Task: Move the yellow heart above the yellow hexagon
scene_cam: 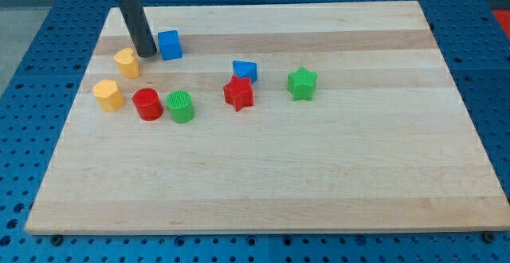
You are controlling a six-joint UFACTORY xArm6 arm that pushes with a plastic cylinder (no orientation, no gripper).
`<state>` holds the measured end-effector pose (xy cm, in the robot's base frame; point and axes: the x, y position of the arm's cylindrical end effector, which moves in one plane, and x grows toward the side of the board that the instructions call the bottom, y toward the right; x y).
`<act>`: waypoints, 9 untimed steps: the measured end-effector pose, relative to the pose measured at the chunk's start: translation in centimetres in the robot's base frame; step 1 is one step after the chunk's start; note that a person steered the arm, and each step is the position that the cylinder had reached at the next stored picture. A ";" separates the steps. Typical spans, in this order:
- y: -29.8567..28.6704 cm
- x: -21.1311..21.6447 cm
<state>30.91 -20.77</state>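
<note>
The yellow heart (127, 62) lies near the view's upper left of the wooden board (263, 183). The yellow hexagon (107, 95) lies just below it and slightly to the left, a small gap apart. My tip (147, 54) is at the end of the dark rod, right next to the heart's right side, between the heart and the blue cube (170, 45). I cannot tell whether the tip touches the heart.
A red cylinder (147, 104) and a green cylinder (181, 106) stand right of the hexagon. A red star (238, 93) touches a blue block (245, 71) behind it near the middle. A green star (302, 84) lies further right.
</note>
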 end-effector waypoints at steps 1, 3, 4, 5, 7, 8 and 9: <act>-1.3 0.3; -0.8 2.8; -1.7 4.1; -2.3 4.7; 0.4 2.9; 3.0 2.8; 8.0 0.7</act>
<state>31.66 -12.78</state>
